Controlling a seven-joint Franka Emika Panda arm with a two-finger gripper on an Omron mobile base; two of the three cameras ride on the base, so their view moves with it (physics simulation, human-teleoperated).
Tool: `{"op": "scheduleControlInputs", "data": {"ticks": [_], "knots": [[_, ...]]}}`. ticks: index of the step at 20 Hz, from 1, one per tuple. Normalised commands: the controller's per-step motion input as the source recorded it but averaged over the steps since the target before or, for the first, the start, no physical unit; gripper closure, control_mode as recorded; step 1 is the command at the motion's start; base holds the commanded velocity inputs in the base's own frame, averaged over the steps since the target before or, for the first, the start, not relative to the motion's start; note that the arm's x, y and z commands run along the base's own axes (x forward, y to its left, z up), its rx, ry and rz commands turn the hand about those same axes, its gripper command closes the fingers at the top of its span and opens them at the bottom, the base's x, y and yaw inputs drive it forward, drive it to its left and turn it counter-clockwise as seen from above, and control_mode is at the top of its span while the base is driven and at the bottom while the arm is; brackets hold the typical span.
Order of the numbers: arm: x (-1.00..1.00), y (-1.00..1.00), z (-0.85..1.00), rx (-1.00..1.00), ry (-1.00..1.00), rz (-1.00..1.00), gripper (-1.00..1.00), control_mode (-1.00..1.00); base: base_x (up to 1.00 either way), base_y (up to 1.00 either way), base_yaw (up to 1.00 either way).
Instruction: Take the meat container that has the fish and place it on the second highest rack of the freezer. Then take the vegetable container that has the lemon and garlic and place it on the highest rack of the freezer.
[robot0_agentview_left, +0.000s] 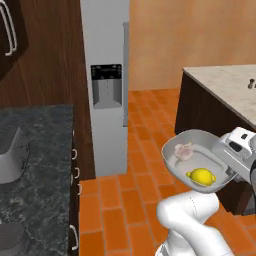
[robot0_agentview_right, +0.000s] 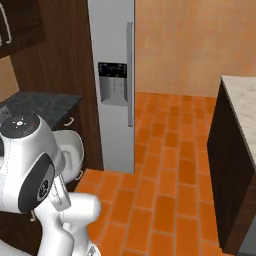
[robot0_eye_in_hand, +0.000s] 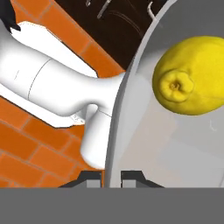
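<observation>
I have the vegetable container (robot0_agentview_left: 197, 159) up in the air, carried level above the orange tile floor (robot0_agentview_left: 130, 200), with the lemon (robot0_agentview_left: 201, 176) near its front rim and the garlic (robot0_agentview_left: 183, 151) toward the back. In the hand view the fingers (robot0_eye_in_hand: 131, 176) sit pressed together on the container's thin rim, one tip on each side, so the gripper (robot0_eye_in_hand: 113, 177) is pinching the tray's edge. The grey freezer (robot0_agentview_left: 106, 85) stands well apart ahead, its door open as far as I can see. I judge the second half of the task underway: the tray is lifted, but reaching the freezer and setting it on the highest rack remain. The fish tray's placement I cannot confirm.
</observation>
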Motion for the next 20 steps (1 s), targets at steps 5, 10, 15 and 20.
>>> {"op": "scheduleControlInputs", "data": {"ticks": [5, 10, 15, 20], "knots": [[0.00, 0.00, 0.00, 0.00, 0.00, 0.00, 1.00, 1.00, 0.82, -0.43, -0.40], [0.00, 0.00, 0.00, 0.00, 0.00, 0.00, 1.00, 1.00, 0.87, -0.34, -0.33], [0.00, 0.00, 0.00, 0.00, 0.00, 0.00, 1.00, 1.00, 0.89, -0.27, -0.31], [0.00, 0.00, 0.00, 0.00, 0.00, 0.00, 1.00, 1.00, 0.93, -0.14, -0.29]]}}
